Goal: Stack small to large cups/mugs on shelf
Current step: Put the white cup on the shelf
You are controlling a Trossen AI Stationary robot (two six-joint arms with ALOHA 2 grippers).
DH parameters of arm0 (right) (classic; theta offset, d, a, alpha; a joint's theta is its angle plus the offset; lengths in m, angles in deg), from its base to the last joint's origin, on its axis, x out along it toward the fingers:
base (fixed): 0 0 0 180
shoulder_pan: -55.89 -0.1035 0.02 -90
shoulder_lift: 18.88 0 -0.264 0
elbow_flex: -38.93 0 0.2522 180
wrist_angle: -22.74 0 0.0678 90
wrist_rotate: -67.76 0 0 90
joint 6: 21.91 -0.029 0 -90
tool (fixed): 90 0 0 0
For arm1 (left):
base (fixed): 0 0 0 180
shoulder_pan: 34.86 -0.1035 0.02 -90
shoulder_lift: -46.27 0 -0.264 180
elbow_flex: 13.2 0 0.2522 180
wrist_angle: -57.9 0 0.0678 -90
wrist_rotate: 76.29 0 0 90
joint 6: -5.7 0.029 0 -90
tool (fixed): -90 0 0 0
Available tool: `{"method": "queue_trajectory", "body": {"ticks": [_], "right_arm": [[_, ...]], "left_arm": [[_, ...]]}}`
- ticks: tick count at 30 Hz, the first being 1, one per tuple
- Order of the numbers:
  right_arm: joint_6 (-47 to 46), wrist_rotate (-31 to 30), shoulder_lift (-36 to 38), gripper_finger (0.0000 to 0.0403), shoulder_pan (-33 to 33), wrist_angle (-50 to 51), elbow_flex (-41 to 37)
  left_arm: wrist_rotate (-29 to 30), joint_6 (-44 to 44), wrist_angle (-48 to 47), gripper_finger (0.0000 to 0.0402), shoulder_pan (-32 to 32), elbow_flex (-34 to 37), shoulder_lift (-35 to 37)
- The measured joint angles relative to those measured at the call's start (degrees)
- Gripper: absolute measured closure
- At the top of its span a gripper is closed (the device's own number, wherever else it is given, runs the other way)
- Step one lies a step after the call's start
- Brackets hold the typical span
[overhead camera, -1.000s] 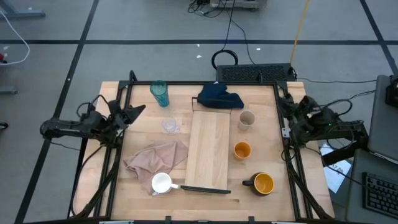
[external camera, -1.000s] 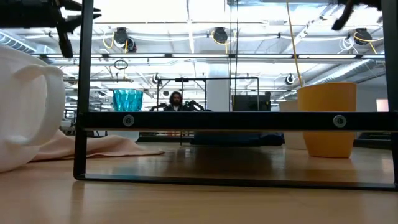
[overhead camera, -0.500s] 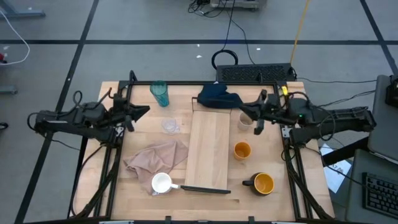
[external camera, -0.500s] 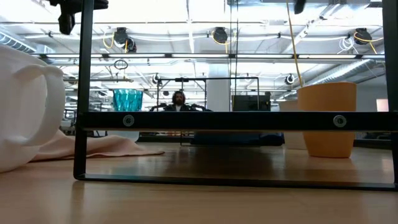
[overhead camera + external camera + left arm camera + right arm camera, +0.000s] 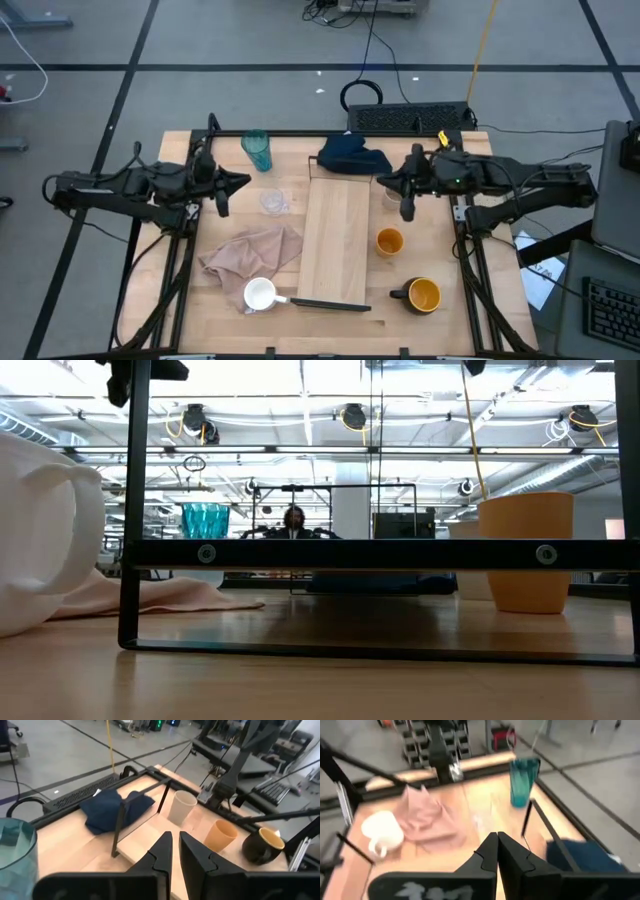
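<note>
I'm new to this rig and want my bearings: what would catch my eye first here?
The long pale shelf lies bare in the middle of the table, with no cup on it yet. Both arms reach in over the far half: the left gripper near the tiny clear cup, the right gripper over the beige cup, each with jaws shut. The tall teal tumbler stands out at the far left.

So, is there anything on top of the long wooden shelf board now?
No cup stands on the shelf; its top is bare wood. Only the dark blue cloth touches its far end. Whether that cloth covers the board's edge cannot be told.
</note>
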Motion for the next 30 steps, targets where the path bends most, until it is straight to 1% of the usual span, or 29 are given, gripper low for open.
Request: {"method": "queue_trajectory", "body": {"ticks": [4, 8, 12, 15, 18, 26, 30], "right_arm": [[-2.06, 4.10, -2.37, 0.0403, 0.79, 11.02, 3.96], [-6.34, 8.58, -4.12, 0.0403, 2.14, 20.92, 4.60], [-7.43, 10.00, -5.43, 0.0403, 2.77, 27.82, 4.65], [-4.94, 10.00, -6.12, 0.0398, 2.86, 30.29, 4.65], [-3.26, 10.00, -6.74, 0.0377, 3.09, 31.57, 4.73], [-0.89, 9.95, -9.67, 0.0296, 5.94, 35.50, 4.45], [1.74, 9.93, -10.57, 0.0275, 7.23, 37.15, 2.54]], "left_arm": [[0.03, -0.18, -1.09, 0.0369, 0.00, 0.00, -0.13], [0.05, -0.15, -0.86, 0.0369, 0.00, 0.00, -0.09], [0.04, -0.22, -0.86, 0.0369, 0.00, 0.00, -0.11], [0.04, -0.42, -0.84, 0.0369, 0.00, 0.00, -0.11], [0.04, -1.46, -0.84, 0.0369, 0.00, 0.00, -0.11], [0.02, -2.74, -0.82, 0.0369, 0.00, 0.00, -0.11], [-0.73, -2.78, -0.81, 0.0369, 0.00, 0.00, -0.11]]}}
